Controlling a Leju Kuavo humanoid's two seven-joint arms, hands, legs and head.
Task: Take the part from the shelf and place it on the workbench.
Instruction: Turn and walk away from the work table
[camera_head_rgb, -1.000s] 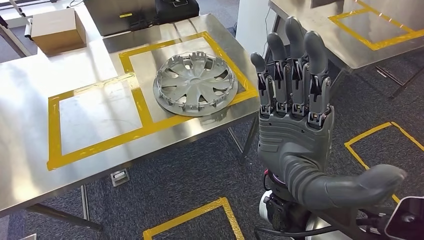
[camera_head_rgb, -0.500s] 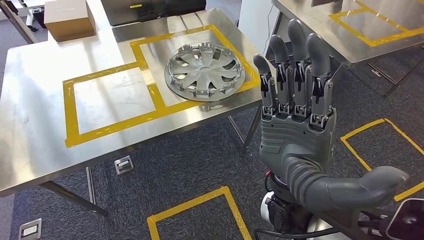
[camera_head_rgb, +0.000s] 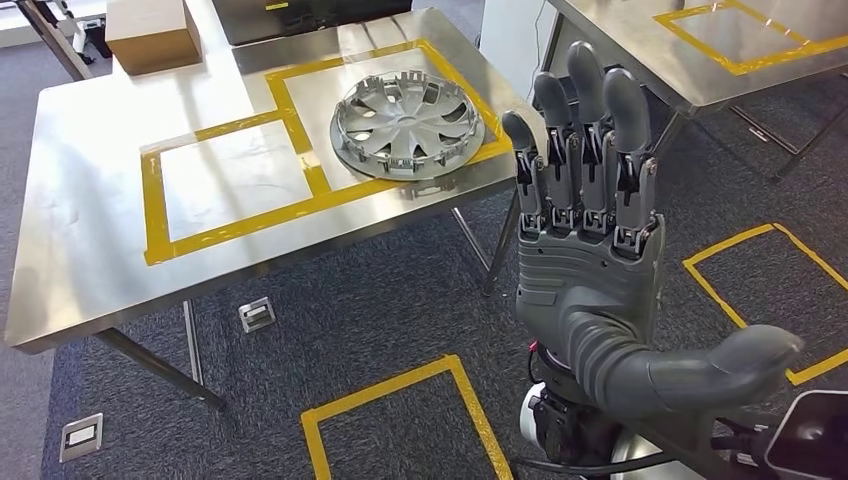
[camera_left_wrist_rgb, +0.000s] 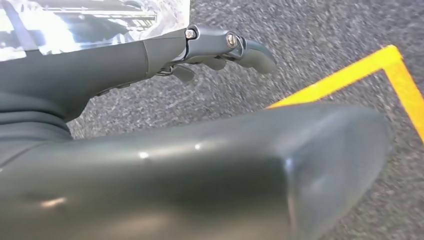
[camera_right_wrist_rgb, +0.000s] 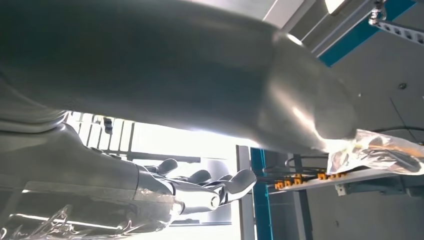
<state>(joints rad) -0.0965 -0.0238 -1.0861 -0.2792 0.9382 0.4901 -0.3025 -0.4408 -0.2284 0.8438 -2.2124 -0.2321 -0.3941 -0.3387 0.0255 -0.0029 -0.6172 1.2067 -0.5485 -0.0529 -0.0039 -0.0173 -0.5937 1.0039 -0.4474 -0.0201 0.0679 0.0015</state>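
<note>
The right hand (camera_head_rgb: 590, 270) is standing upright in the head view, palm toward the camera, fingers (camera_head_rgb: 585, 140) straight and pointing up, thumb (camera_head_rgb: 720, 370) jutting out to the side; it is holding nothing. The left hand (camera_left_wrist_rgb: 150, 125) is hanging over grey carpet (camera_left_wrist_rgb: 320, 45), its fingers lightly bent and apart, gripping nothing.

Beyond and to the left of the right hand's fingertips, the part (camera_head_rgb: 408, 123) (a silver wheel cover, hollow side up) is lying flat on the steel workbench (camera_head_rgb: 90, 250), inside a yellow-taped square (camera_head_rgb: 290, 95). A cardboard box (camera_head_rgb: 150, 35) is sitting at the bench's far corner, well apart from it. A second steel table (camera_head_rgb: 640, 50) is standing behind the fingers.

In the right wrist view, crinkled clear plastic (camera_right_wrist_rgb: 375, 150) is lying just beside the thumb tip, though what it wraps is hard to make out.
</note>
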